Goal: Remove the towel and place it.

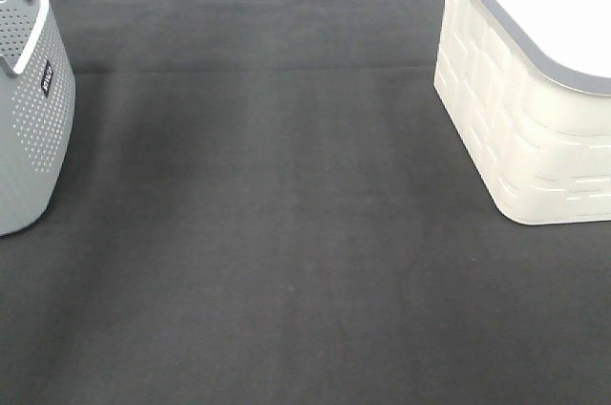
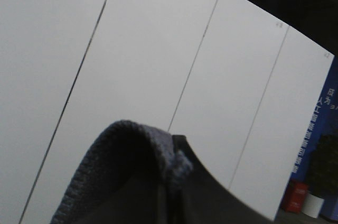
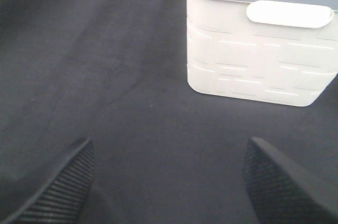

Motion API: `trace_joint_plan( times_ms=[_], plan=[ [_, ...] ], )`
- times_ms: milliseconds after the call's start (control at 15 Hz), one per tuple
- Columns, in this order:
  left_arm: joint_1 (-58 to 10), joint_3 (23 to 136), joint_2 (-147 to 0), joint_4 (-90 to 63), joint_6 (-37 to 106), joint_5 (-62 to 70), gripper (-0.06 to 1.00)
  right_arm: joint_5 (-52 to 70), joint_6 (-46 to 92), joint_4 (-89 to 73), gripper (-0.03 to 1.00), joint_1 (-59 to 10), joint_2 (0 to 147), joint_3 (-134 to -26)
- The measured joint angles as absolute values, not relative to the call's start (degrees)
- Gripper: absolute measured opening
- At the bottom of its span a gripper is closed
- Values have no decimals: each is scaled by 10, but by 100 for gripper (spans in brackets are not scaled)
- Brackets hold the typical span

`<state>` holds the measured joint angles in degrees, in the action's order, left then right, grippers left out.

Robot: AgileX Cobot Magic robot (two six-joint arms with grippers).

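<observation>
Cloth closest to the lens: the towel (image 2: 113, 134) arches over the left hand (image 2: 171, 160). Its stitched hem is pinched where the two fingers meet, so I log that hand as clamped on it. Past it, the left wrist view gives me mostly white wall panels (image 2: 137, 44).

Right hand (image 3: 169, 155) hangs over the black surface (image 3: 105, 65), fingers wide apart. Ahead of it stands the white basket (image 3: 248, 60) with a grey rim.

High camera: white basket on the right, grey perforated basket (image 1: 29, 138) at the left edge, dark surface between them.
</observation>
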<state>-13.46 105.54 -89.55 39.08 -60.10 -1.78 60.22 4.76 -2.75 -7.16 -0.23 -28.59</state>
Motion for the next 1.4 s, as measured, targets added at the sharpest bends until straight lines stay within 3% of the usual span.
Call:
trace_joint_plan(
  times_ms=[267,533,1067,1400],
  plan=[
    [-201,1062,-906,391,-586,6,0,602,48,-28,76,-72,-2,-286],
    [-285,1063,-910,335,-427,107,0,602,48,-28,76,-72,-2,-286],
    [-294,1063,-916,-207,224,351,0,602,48,-30,76,-72,-2,-286],
    [-294,985,-916,-215,255,394,0,599,46,-76,76,-72,-2,-286]
  ],
)
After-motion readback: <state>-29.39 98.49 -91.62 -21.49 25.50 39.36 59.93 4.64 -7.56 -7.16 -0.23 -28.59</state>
